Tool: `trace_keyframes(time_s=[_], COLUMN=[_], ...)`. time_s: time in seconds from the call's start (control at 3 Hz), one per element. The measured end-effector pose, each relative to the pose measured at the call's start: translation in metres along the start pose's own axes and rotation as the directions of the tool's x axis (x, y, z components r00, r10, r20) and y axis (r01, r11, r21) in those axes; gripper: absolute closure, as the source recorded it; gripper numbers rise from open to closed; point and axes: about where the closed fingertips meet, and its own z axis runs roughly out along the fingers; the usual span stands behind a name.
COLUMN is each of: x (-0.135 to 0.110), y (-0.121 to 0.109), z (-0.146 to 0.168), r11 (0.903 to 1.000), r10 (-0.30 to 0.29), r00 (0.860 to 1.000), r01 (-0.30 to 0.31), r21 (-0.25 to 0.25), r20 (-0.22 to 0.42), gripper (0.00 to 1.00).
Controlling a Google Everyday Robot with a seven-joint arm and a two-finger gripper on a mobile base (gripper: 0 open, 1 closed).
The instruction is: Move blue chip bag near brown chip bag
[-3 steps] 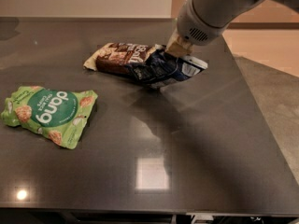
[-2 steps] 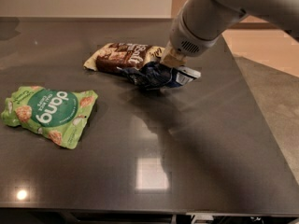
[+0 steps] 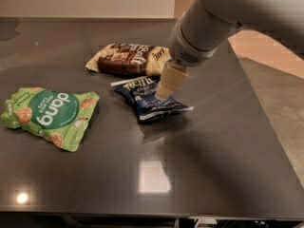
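Note:
The blue chip bag [image 3: 144, 103] lies flat on the dark table [image 3: 213, 165], just in front of the brown chip bag [image 3: 127, 60], with its near end almost touching it. The brown bag lies flat with cream ends and white lettering. My gripper [image 3: 163, 94] comes down from the upper right on the white arm [image 3: 209, 27]. Its cream tip stands over the middle of the blue bag, well above its surface. The arm hides the brown bag's right end.
A green "dang" bag [image 3: 50, 113] lies at the left of the table. The table's right edge runs diagonally at the right, with floor [image 3: 285, 108] beyond it. A light reflection [image 3: 153, 176] shows on the front of the table.
The blue bag has moved from beside the brown bag's right end, where it was bunched under the gripper, forward and left. It now lies flat in front of the brown bag.

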Motion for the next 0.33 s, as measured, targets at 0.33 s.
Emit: trace_keyframes(time_s=[0.33], x=[0.0], y=[0.0], z=[0.0], r11=[1.0], r10=[0.0], r00=[1.0], r01=[0.0], r21=[0.0], r20=[0.0], gripper=[0.0])
